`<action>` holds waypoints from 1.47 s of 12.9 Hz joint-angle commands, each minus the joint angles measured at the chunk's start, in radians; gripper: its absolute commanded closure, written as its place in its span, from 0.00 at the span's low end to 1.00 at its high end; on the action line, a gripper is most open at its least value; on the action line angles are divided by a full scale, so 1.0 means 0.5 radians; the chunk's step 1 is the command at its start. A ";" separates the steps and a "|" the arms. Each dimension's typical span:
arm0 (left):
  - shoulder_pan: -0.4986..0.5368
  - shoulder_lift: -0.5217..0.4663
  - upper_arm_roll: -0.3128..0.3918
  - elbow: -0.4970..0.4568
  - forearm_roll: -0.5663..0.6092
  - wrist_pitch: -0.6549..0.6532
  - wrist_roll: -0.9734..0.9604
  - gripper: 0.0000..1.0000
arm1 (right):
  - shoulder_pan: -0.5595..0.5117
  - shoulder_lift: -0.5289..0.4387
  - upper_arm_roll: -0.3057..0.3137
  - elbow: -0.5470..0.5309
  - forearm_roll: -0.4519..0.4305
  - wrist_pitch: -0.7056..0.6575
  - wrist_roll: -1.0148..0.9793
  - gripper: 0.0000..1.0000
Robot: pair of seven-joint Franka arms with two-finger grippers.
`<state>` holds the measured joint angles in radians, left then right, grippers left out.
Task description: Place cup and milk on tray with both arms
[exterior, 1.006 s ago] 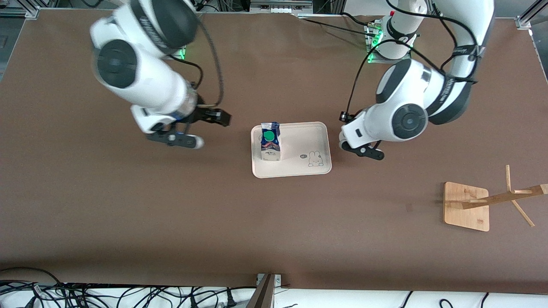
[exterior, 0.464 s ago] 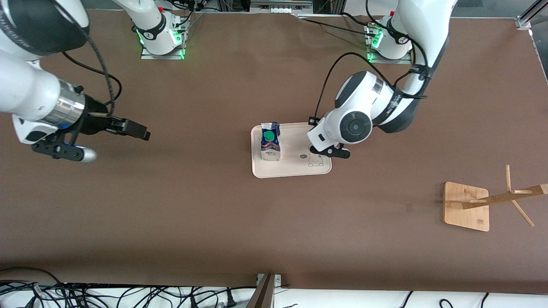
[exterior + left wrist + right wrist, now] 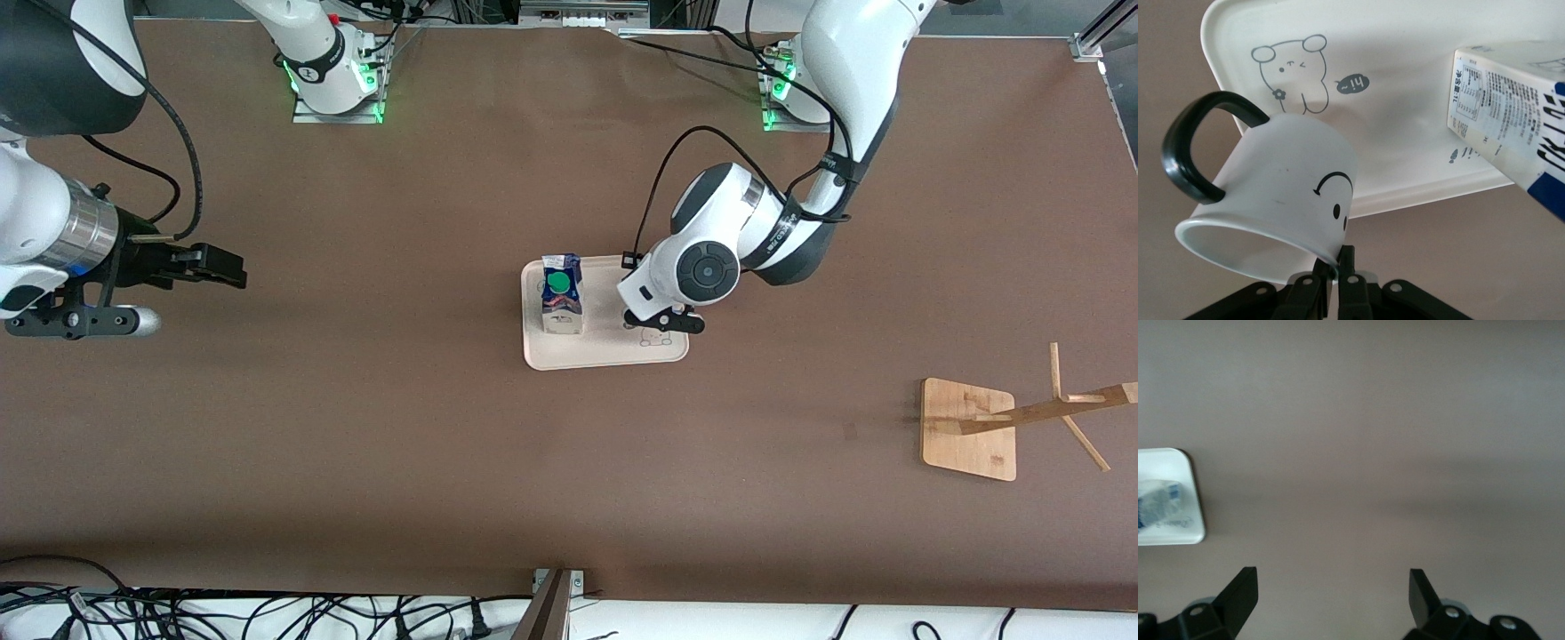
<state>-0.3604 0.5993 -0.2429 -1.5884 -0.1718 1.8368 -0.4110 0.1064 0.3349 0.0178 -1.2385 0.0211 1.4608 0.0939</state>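
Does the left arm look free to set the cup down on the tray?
Probably yes: the left gripper holds the cup by its rim over bare tray, and the milk stands toward the right arm's end.

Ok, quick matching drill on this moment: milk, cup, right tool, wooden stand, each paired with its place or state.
Things:
1. milk carton
2. cup
3. right tool
4. wooden stand

States:
A. open over bare table, toward the right arm's end
B. pinched by its rim in the left tool, over the tray
C. upright on the tray
D. on the table toward the left arm's end

Pairs: 1-C, 2-B, 3-A, 4-D
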 commanded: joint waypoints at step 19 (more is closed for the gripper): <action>0.009 -0.179 0.216 0.057 -0.028 0.027 0.000 0.00 | -0.299 -0.470 0.026 -0.456 -0.137 -0.029 -0.255 0.00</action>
<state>-0.3871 0.6023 -0.1621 -1.5418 -0.1718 1.8833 -0.4190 -0.0442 0.1623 0.0271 -1.3726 -0.0242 1.3814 -0.0162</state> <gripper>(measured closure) 0.000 0.000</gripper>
